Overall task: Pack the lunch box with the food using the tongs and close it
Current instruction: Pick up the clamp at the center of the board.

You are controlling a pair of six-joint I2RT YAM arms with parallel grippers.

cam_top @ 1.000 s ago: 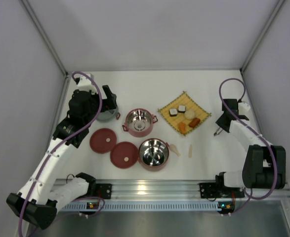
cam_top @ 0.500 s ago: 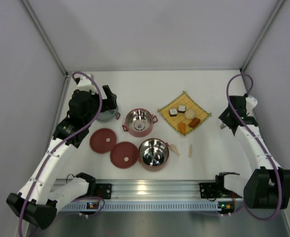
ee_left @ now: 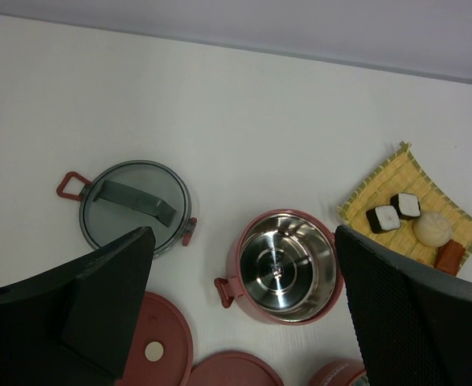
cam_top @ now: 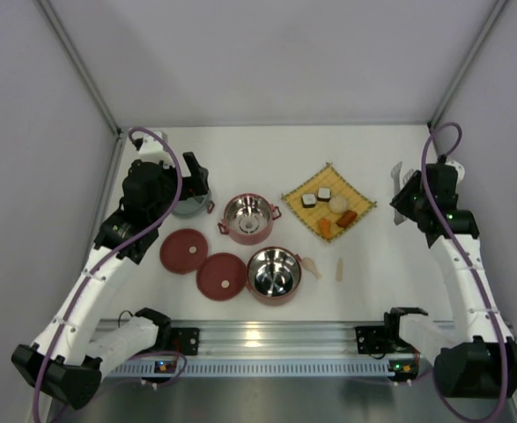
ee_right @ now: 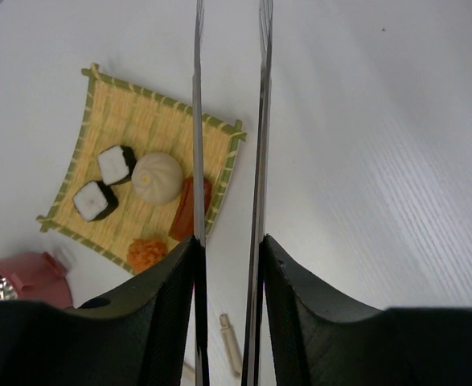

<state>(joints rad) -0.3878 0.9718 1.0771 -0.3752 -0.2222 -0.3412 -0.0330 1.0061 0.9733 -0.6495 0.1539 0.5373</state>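
White tabletop (cam_top: pixel 267 154), pale grey walls (cam_top: pixel 267 53) around, yellow mat (cam_top: pixel 330 178) right of centre, left gripper (ee_left: pixel 244 241) wide apart, right gripper (ee_right: pixel 230 245) clasping tongs (ee_right: pixel 198 121)

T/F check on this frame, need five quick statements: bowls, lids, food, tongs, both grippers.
1. Both steel-lined bowls are empty. True.
2. The right gripper holds the tongs. True.
3. The food is already packed. False: all of it lies on the yellow mat.
4. The maroon lids sit on the bowls. False: they lie flat on the table, left of the near bowl.
5. The left gripper is shut on the gray lid. False: it is open and holds nothing.
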